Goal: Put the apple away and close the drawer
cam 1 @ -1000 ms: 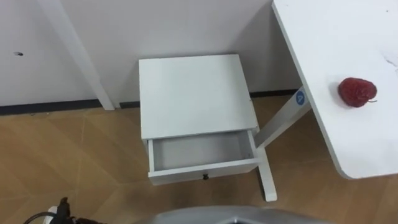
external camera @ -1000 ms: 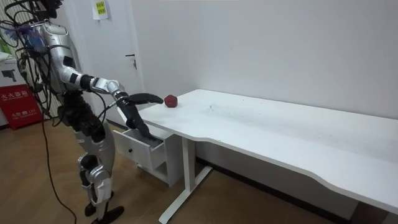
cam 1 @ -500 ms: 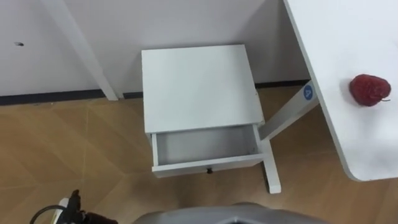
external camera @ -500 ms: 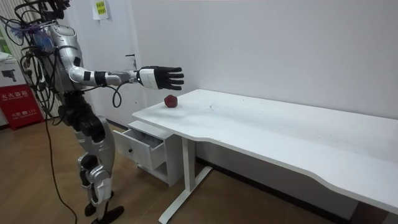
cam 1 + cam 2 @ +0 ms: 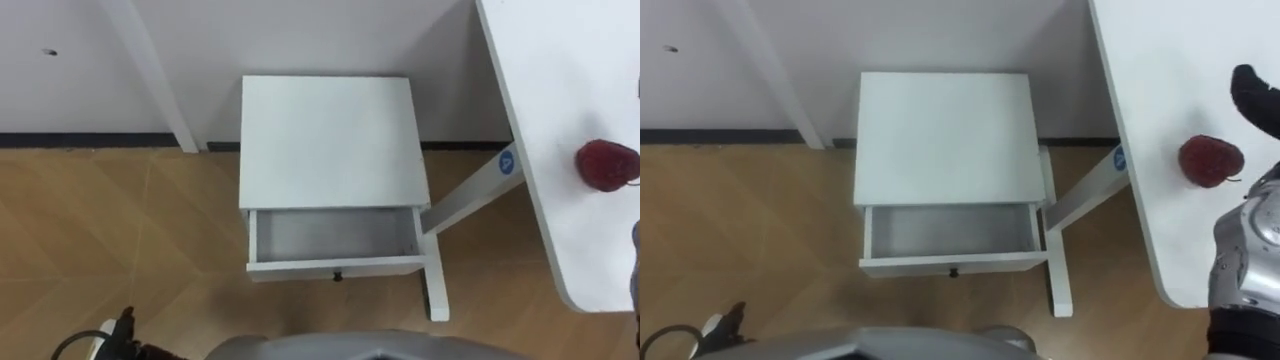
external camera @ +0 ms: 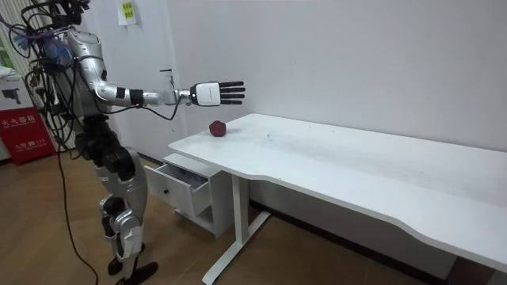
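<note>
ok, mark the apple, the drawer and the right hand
apple [image 5: 1210,160], right eye view, middle of its red skin.
drawer [image 5: 335,235], left eye view, bare inside floor.
right hand [image 6: 209,93], room view, back of the hand.

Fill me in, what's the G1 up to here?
The robot stands at a small white cabinet whose drawer is open and empty. The apple lies on the table near its end, not yet picked up. The right hand is held out above the table over the apple, fingers straight, holding nothing.
</note>
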Available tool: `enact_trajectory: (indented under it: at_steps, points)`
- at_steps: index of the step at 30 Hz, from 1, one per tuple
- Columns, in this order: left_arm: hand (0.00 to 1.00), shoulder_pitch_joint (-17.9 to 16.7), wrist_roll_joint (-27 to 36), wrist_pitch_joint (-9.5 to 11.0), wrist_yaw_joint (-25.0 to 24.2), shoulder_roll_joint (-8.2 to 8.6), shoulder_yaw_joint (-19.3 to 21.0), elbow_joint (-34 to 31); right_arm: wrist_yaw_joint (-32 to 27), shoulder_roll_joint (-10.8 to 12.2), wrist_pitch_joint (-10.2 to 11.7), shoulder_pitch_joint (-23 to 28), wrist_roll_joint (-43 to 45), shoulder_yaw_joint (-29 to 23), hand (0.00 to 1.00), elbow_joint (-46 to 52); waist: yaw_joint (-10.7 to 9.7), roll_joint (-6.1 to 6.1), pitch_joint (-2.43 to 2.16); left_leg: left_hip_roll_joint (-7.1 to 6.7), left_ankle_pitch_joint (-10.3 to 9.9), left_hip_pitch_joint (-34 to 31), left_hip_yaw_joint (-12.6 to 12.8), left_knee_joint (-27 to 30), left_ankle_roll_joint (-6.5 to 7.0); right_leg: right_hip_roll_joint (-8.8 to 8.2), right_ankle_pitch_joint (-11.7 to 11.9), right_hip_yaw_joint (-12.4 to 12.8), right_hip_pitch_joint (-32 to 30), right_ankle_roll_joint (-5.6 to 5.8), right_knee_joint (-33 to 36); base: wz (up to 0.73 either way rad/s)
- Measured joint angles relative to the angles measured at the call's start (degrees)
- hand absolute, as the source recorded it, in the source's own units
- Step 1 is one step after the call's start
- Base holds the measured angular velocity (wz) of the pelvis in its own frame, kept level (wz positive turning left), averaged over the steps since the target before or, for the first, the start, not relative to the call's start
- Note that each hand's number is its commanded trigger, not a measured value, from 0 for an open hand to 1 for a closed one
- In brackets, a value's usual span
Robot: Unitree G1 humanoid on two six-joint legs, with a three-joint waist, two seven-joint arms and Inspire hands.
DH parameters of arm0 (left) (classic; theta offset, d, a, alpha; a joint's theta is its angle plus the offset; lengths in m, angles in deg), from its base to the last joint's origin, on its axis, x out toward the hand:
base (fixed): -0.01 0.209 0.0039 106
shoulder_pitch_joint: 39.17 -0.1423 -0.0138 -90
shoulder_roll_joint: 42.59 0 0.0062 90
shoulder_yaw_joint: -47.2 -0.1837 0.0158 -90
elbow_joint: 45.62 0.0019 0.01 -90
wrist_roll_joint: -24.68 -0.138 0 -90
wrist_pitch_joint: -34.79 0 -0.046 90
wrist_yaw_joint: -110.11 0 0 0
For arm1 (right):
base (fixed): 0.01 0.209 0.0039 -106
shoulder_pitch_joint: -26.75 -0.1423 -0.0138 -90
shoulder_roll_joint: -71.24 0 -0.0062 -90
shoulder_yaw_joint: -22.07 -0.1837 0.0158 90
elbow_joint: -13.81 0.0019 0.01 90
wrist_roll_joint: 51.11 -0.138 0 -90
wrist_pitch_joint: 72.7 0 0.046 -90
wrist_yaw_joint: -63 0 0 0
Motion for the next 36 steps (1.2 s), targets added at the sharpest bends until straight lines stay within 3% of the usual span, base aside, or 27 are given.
enact_trajectory:
  at_steps: [4, 9, 13, 28, 36]
  points:
    - [0.00, -0.2, 0.0, 0.0, -0.6, -0.04, 0.0, 0.0, 4.0, 0.0, -0.4, 0.0, 2.3, 1.1, 0.00, -1.6, 0.2, 0.43, 0.03, -0.10, 0.0, 0.3, -0.5, 0.2, 0.00, -0.04, 0.0, -0.1, 0.5, 0.00, 0.0, 0.07]
    - [0.00, -0.8, 0.0, 0.0, -1.8, 0.02, 0.0, 0.0, 7.6, -0.1, -1.2, 0.0, 4.1, 2.0, 0.00, -1.8, 0.6, 1.21, -0.34, -0.06, 0.0, 0.6, -0.6, 0.5, 0.00, 0.00, 0.0, -0.6, 1.0, 0.00, 0.0, 0.00]
    - [0.00, -0.9, 0.0, -0.1, -2.2, 0.06, 0.1, 0.0, 8.8, -0.1, -1.2, 0.2, 4.5, 2.0, 0.00, -2.3, 0.7, 1.34, -0.38, -0.06, 0.0, 0.9, -0.7, 0.6, -0.01, 0.11, 0.0, -0.5, 1.1, 0.00, 0.0, 0.01]
    - [0.00, -1.4, 0.0, -0.1, -2.9, 0.14, 0.4, 0.1, 11.4, -0.1, -2.3, 3.4, 6.4, 2.0, 0.00, -3.1, 1.0, 0.66, -0.60, -0.02, 0.0, 1.0, -0.6, 0.5, -0.02, 0.08, 0.0, 0.1, 0.9, 0.00, 0.0, 0.00]
    - [0.00, -1.5, 0.0, 0.0, -2.4, 0.11, 0.4, 0.1, 11.1, -0.1, -2.3, 6.5, 6.4, 2.0, 0.00, -3.8, 0.9, -0.22, -0.29, -0.02, 0.0, 1.1, -0.6, 0.5, -0.02, 0.05, 0.0, 0.1, 1.1, 0.00, 0.0, 0.00]
